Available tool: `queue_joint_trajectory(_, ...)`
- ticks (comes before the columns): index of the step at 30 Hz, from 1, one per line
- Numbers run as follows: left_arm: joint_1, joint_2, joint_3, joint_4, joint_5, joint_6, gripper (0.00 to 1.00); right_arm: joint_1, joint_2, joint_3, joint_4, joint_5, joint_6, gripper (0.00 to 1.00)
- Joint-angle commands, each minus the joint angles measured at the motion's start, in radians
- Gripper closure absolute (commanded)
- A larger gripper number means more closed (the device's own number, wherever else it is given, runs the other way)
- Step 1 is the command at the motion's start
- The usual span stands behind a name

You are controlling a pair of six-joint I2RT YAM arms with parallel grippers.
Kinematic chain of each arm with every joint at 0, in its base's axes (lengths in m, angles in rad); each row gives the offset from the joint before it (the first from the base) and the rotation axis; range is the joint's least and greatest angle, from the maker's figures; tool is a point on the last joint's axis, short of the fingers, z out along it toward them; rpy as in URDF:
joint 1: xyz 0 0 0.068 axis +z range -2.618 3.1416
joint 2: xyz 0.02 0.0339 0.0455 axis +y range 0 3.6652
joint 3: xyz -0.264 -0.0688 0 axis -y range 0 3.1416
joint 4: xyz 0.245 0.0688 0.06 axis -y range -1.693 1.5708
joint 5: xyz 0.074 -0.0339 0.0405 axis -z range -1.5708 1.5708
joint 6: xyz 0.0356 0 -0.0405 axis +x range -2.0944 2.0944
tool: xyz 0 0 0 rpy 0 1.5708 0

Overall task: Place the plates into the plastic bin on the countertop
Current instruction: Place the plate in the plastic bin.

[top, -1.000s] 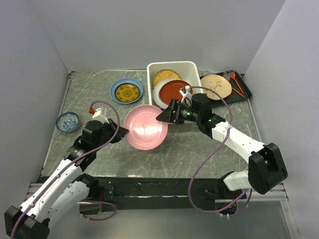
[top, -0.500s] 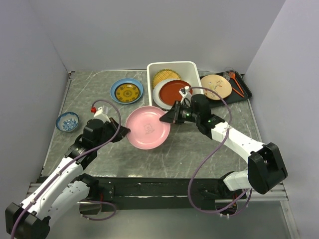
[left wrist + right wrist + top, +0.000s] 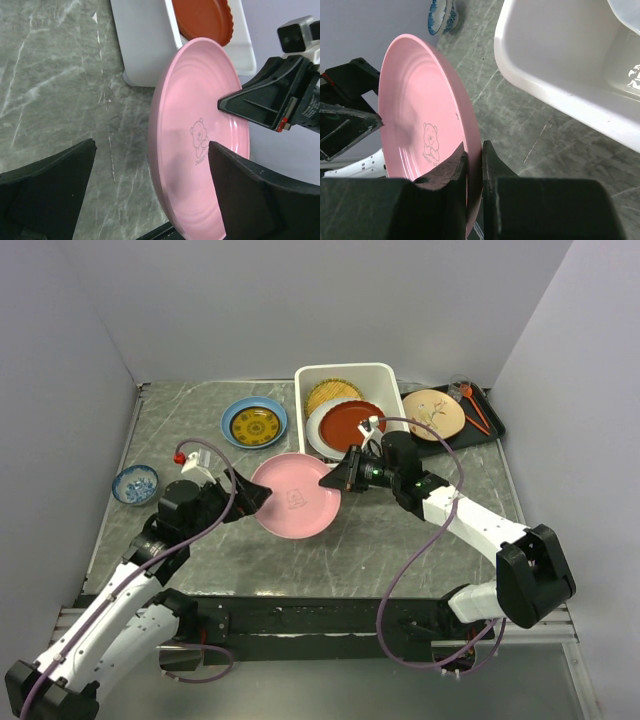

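Far left on the bench sits a small blue bowl, then the left end effector, fingers spread wide at the left rim of the pink plate without gripping it. The pink plate hangs tilted just short of the plastic bin, its right rim pinched by the right end effector. A red plate on a white plate blocks the bin's near end, a yellow lattice plate behind, a cream plate on the black tray rightmost

Bare countertop under the pink plate
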Motion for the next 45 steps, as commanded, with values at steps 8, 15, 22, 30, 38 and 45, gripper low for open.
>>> queue_joint_trajectory(8,-0.001,-0.040,0.006,0.013,-0.070,0.002,0.01,0.004,-0.082,0.022,-0.002,0.020,-0.001,1.00)
queue_joint_trajectory(15,-0.001,-0.080,-0.012,0.045,-0.072,-0.021,0.01,-0.051,-0.118,0.041,-0.051,0.033,-0.016,1.00)
queue_joint_trajectory(22,-0.002,-0.163,-0.020,0.057,-0.073,-0.008,0.01,-0.118,-0.043,0.172,-0.174,0.093,-0.084,1.00)
queue_joint_trajectory(30,-0.002,-0.198,-0.018,-0.009,-0.073,0.012,0.01,-0.190,0.048,0.281,-0.157,0.102,-0.076,1.00)
queue_joint_trajectory(38,-0.001,-0.204,-0.030,-0.030,-0.101,0.008,0.01,-0.269,0.106,0.362,-0.127,0.093,-0.047,1.00)
queue_joint_trajectory(45,-0.001,-0.166,-0.024,-0.007,-0.084,0.017,0.01,-0.325,0.140,0.387,-0.122,0.091,-0.024,1.00)
